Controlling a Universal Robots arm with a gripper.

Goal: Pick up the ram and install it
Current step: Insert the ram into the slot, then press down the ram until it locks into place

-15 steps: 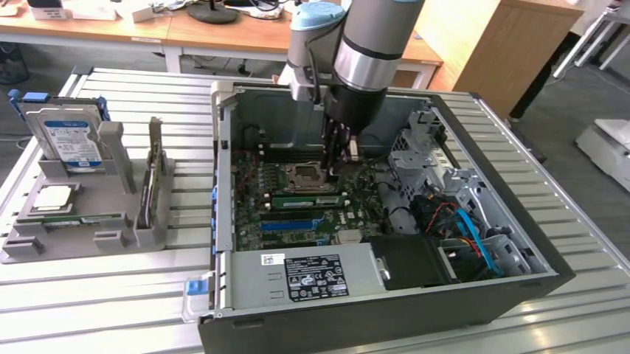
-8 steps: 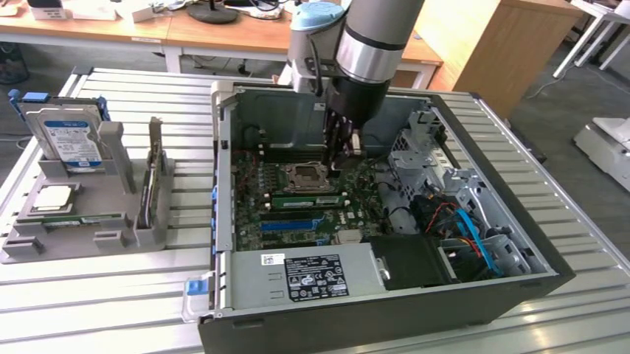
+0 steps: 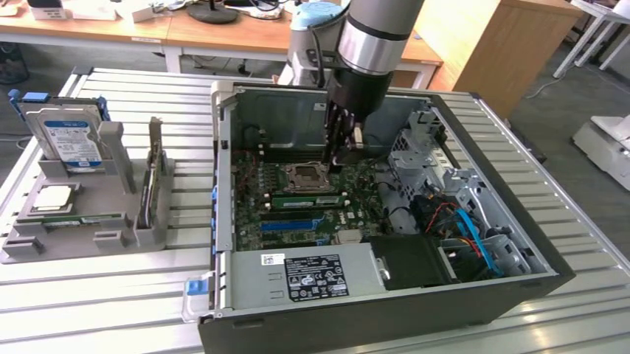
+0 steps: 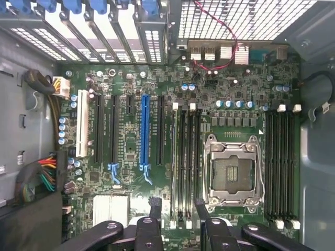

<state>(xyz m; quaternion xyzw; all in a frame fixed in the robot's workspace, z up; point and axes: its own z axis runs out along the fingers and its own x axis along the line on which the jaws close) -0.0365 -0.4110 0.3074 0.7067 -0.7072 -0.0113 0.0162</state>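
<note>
Ram, the long thin green circuit-board stick with small dark chips point(image 3: 307, 199), stands on edge in a slot of the flat green motherboard point(image 3: 254, 184). It sits between the square metal processor socket point(image 3: 305, 175) and the long blue plastic slot point(image 3: 291, 221), inside the open dark sheet-metal computer case point(image 3: 521, 258). In the exterior view my claw point(image 3: 341, 156) hangs over the board by the socket, clear of the stick. A grey moulded plastic holder point(image 3: 59, 247) sits on the ribbed metal table at that view's left.

In the wrist view my claw point(image 4: 176, 203) is spread wide and pinches nothing. Its black fingers point(image 4: 155, 205) straddle the narrow black memory slots with white end clips point(image 4: 183, 157). Which slot holds the stick I cannot tell from this angle. The socket's shiny frame point(image 4: 233, 172) lies just beside them, and the blue slot point(image 4: 145, 130) runs parallel on their other side.
</note>
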